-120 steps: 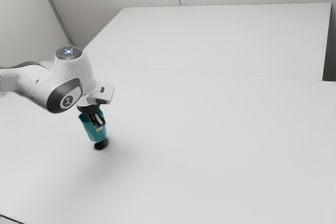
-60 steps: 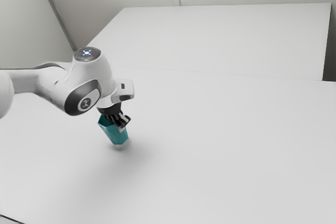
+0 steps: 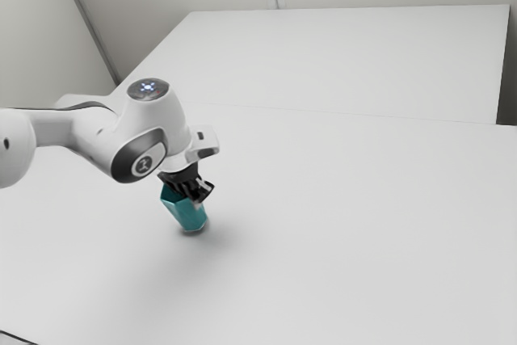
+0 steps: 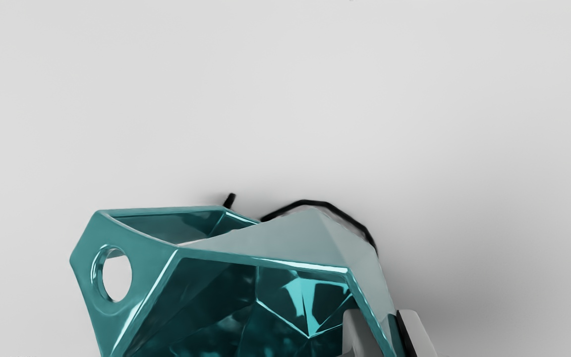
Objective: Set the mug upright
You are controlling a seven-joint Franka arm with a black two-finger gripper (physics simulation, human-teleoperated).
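Observation:
The gripper is low over the table at the arm's end, shut on the wall of the teal faceted mug. The mug leans, its open rim toward the exterior view's upper left and its base lower, at or just above the table; contact cannot be told. In the wrist view, the gripper has one finger inside the mug and the other against its outside, with the wall between them. A handle with a round hole juts out on the side away from the fingers. A dark edge shows around the base.
The white table extends toward the exterior view's right, with a second white surface behind it. A thin dark cable lies at the near left corner of the exterior view.
My hand has carried the mug toward the exterior view's right and slightly nearer the camera. The mug's lean has lessened, and the dark underside seen earlier is turned out of sight there.

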